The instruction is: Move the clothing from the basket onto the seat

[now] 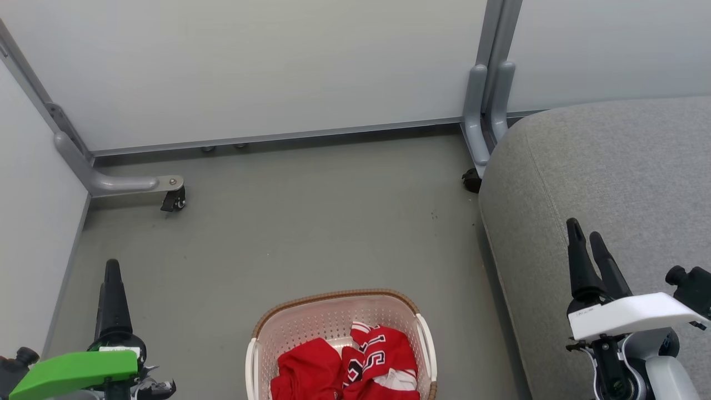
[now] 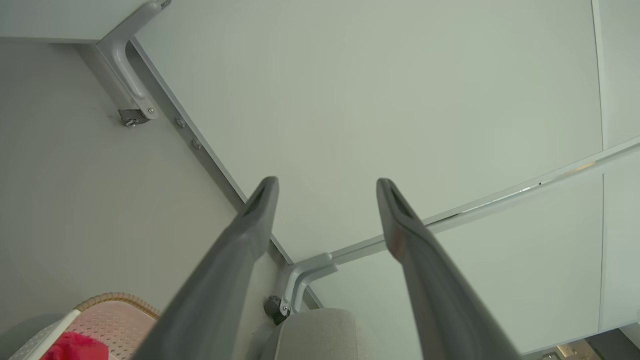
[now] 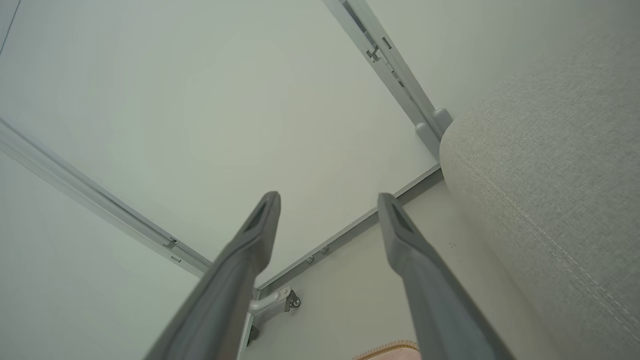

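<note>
The clothing, where is it, and how much of it can you see? (A)

It lies crumpled in the basket at the bottom centre of the head view. It is soft red fabric with white trim. The white, dark-edged lettering is folded and I cannot read it in full. The bottom edge of the frame cuts off both clothing and basket. (B)

What is the basket like? (A)

It is cream perforated plastic with rounded corners, a brown woven-look rim and a white handle on each side. It stands on a smooth grey floor. (B)

And the seat? (A)

It is at the right of the frame, apart from the basket. It is grey textured upholstery with a rounded corner and a stitched seam, and it runs off the right edge. (B)

The grippers? (A)

In its wrist view the left gripper has its jaws spread wide, with a pale panel showing through the gap. The right gripper is just as wide, beside the seat. In the head view the left fingers overlap, so their gap is hidden there. (B)

What is behind? (A)

There are matte pale panels in grey metal frames, and a small black caster at the left. (B)
</note>
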Robot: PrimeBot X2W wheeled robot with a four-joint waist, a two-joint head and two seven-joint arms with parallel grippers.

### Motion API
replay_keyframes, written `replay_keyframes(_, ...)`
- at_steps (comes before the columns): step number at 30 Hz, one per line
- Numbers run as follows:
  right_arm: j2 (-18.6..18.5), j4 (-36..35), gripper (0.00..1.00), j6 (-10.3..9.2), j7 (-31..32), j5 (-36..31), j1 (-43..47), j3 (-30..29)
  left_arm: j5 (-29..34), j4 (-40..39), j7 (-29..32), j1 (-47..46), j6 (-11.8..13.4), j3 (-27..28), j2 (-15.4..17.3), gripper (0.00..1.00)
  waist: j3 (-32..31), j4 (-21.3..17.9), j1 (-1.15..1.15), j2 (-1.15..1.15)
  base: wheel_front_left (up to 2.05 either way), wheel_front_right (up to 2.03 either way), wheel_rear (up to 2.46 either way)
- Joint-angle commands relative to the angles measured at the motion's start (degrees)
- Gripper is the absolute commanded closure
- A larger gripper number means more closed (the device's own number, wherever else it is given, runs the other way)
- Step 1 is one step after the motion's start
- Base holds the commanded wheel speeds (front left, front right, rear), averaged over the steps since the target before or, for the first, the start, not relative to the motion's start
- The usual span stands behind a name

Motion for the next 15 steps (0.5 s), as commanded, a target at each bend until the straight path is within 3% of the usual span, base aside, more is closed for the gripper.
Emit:
replay_keyframes(1, -0.7, -1.7, 0.0, 0.01, -0.7, -3.1, -0.4, 0.6, 3.6, -1.9, -0.6, -0.2, 0.0, -0.1, 0.3, 0.0, 0.0, 0.0, 0.0, 0.0, 0.0, 0.0, 0.0)
replay_keyframes(6, -1.3, -2.7, 0.0, 0.02, -1.7, -8.7, -0.1, 2.2, 12.0, -5.5, -1.5, 0.4, 1.5, -2.2, 0.4, 0.0, -0.1, 0.1, 0.0, 0.0, 0.0, 0.0, 0.0)
replay_keyframes(15, -1.8, -3.9, 0.0, 0.02, -3.2, -17.8, 0.6, 4.7, 30.3, -9.1, -3.1, 1.5, 8.1, -11.5, 0.4, 0.0, -0.3, 0.0, 0.0, 0.0, 0.0, 0.0, 0.0)
